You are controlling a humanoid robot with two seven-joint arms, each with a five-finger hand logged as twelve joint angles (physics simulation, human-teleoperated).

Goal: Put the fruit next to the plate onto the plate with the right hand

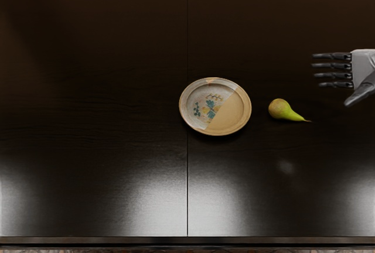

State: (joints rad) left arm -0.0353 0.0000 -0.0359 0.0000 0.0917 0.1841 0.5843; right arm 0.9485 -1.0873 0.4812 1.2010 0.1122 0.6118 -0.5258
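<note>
Looking down at the dark table (105, 159), I see that the task is only at its beginning. The plate (232, 117) stands about in the middle of the table, and I take it as my reference. The fruit, a green-yellow pear (282, 109), lies on its side on the table to the right of the plate, near the rim but not touching it; a strip of dark table shows between them. Its round end points to the plate and its thin stem end points away from it. So the pear is not on the plate, which shows only its painted pattern. My right hand (347, 75) comes in from the right edge, farther from the plate than the pear is, and a little toward the far side of the table. Its fingers (328, 65) are stretched out straight in the direction of the plate, with gaps between them, and they hold nothing. The hand is well apart from the pear; how high it is over the table I cannot tell from this one view. The left arm does not show. In my judgement all steps are left to do: bringing the hand to the pear, closing the fingers around it, lifting it, carrying it over the plate and releasing it there. Because the pear is rounded, I think it may roll if I touch it on one side only.
</note>
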